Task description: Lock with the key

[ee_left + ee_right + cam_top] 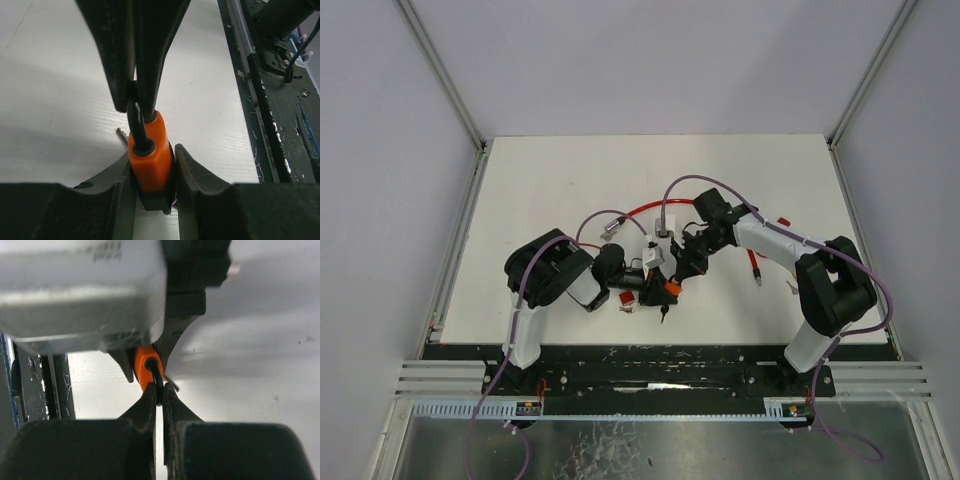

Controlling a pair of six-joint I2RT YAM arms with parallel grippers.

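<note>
Orange padlock (148, 162) sat low centre in the left wrist view, upright. My left fingers (197, 180) clamped its body, one on each flat side. Black shackle (135, 122) rose from the top of the body. My right fingers (115, 60) came in from the top of that frame, pressed together and pinching the shackle, no gap visible.

The right wrist view agreed. Right fingers at the bottom of the frame were closed on the shackle. The orange body sat just above them at centre, with a left finger on either side of it. The blurred grey block of the left wrist filled the upper left.

A thin dark sliver (121, 135) poked out at the padlock's left; couldn't tell what it was.

In the top view the padlock was just below frame centre, where the two arms met, over the white tabletop (570, 180). Couldn't tell whether it touched the surface.

- Just left of it, a small red piece (628, 298) lay on the tabletop with silvery bits beside it, too small to identify.
- A red cable (650, 206) arced above the fingers, toward upper centre.
- The other end of the red cable (755, 265) lay right of centre, well apart from the padlock.
- A black rail (650, 355) ran along the bottom edge of the tabletop.
</note>
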